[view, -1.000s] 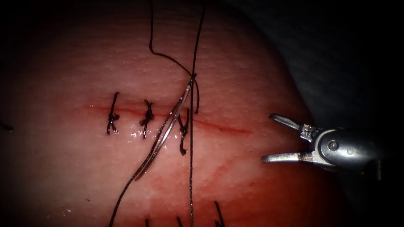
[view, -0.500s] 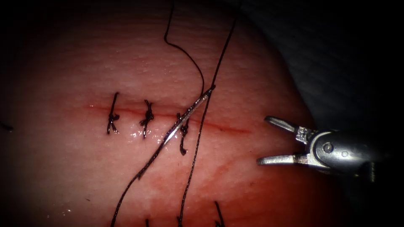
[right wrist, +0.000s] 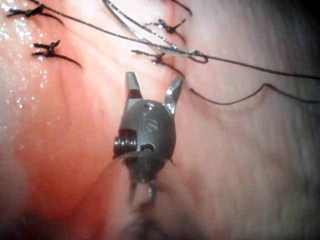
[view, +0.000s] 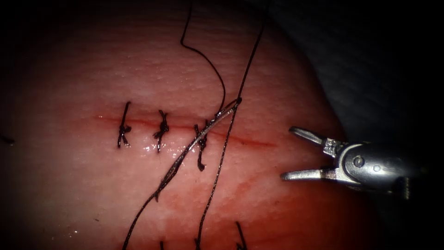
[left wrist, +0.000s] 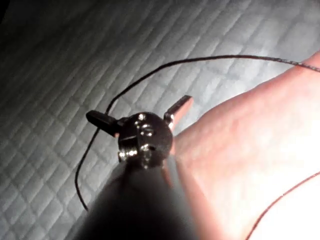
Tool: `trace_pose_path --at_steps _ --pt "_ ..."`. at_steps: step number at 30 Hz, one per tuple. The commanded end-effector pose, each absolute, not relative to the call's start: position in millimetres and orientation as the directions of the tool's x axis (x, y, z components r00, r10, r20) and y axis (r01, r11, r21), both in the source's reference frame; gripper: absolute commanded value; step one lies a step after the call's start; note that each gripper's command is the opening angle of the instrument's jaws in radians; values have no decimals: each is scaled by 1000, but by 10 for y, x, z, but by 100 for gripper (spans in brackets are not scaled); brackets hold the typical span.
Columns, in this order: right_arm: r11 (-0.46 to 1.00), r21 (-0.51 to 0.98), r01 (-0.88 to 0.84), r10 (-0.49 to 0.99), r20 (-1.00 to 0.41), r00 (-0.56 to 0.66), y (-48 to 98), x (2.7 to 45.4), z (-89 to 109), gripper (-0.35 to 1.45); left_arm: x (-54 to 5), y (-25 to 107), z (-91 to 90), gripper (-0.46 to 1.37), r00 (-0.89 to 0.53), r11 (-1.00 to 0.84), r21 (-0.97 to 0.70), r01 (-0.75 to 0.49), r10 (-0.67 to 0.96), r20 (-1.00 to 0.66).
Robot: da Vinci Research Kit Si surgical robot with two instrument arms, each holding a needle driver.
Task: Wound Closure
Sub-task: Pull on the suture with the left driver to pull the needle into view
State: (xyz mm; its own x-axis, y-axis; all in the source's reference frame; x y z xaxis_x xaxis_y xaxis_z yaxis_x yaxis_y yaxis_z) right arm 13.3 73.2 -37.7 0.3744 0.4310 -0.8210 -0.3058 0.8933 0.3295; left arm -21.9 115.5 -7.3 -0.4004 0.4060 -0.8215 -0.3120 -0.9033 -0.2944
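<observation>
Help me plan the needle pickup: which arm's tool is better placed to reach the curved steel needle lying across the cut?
Probably the right. The right arm's open tool sits just right of the curved steel needle, which lies loose on the tissue; the left arm's open tool holds nothing, off the tissue over the quilted pad.

- No brand, label, number or sign can be read on anything in these views except the right arm's tool
- The rounded grey metal head of the right arm's tool (right wrist: 153,88) carries a small stamped mark in the right wrist view; it reads "IS"
</observation>
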Motion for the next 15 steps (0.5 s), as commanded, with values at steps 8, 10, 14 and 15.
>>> trace_pose_path --at_steps 8,10,14,15 --pt "894 331 -304 431 -820 376 732 134 -377 91 -165 1022 -98 136 -404 -921 -348 -177 390 -828" --pt "893 331 -304 431 -820 376 732 135 -377 91 -149 988 -98 136 -412 -919 -363 -153 393 -822" --pt "893 330 -305 432 -820 376 732 135 -377 91 -118 944 -96 136 -415 -909 -395 -131 412 -811" --pt "893 330 -305 432 -820 376 732 136 -377 91 -114 941 -95 136 -408 -906 -401 -132 419 -812"
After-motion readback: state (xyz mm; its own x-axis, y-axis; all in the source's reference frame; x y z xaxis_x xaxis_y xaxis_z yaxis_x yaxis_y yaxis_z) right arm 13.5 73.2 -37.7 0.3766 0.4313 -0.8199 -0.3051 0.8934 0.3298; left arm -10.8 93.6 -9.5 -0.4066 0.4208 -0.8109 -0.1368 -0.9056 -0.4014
